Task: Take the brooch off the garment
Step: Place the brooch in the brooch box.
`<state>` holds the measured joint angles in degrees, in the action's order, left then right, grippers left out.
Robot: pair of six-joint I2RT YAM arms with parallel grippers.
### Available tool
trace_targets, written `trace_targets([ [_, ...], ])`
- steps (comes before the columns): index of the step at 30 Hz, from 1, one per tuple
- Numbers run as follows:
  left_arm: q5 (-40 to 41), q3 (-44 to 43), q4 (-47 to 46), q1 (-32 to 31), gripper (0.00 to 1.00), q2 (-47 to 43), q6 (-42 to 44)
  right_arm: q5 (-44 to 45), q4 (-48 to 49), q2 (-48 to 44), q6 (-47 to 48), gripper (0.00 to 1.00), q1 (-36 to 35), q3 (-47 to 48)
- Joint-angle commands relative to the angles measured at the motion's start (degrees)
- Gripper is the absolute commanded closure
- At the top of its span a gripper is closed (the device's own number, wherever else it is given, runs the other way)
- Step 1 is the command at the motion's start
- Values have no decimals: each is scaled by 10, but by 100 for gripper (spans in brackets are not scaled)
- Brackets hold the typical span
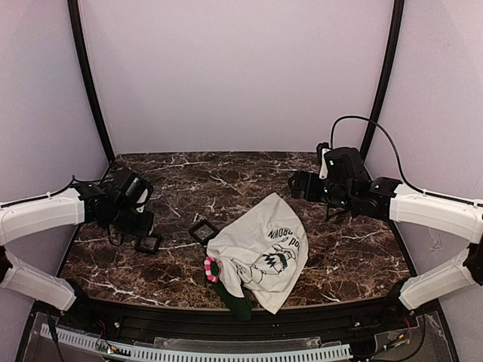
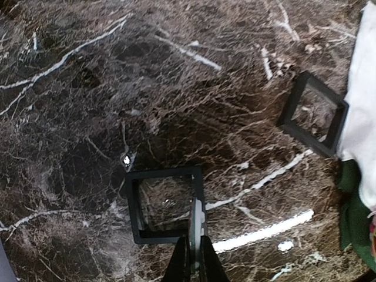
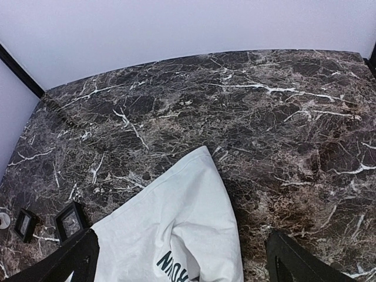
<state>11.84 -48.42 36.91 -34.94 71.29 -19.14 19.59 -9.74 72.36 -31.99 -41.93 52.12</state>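
Left pincer holds brooch (image 1: 212, 269) above marble table.

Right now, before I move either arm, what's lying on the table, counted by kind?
White T-shirt: 1
Toy flower: 1
Black square frames: 2
Total: 4
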Motion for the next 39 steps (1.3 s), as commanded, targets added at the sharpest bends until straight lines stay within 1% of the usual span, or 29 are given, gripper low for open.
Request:
trace_targets([
  [1, 45, 2, 28, 6, 99, 36, -17, 13, -9, -14, -5, 1, 3, -11],
  [9, 90, -21, 44, 9, 99, 111, -12, 15, -21, -38, -10, 1, 3, -25],
  [18, 123, -30, 43, 9, 99, 133, -7, 14, -23, -45, -15, 1, 3, -28],
  [32, 131, -35, 42, 9, 98, 162, 1, 5, -28, -47, -20, 1, 3, -33],
  [37, 123, -36, 39, 9, 94, 164, 4, 3, -28, -44, -24, 1, 3, -34],
  [39, 116, -37, 38, 9, 91, 167, 7, 1, -28, -43, -24, 1, 3, -33],
])
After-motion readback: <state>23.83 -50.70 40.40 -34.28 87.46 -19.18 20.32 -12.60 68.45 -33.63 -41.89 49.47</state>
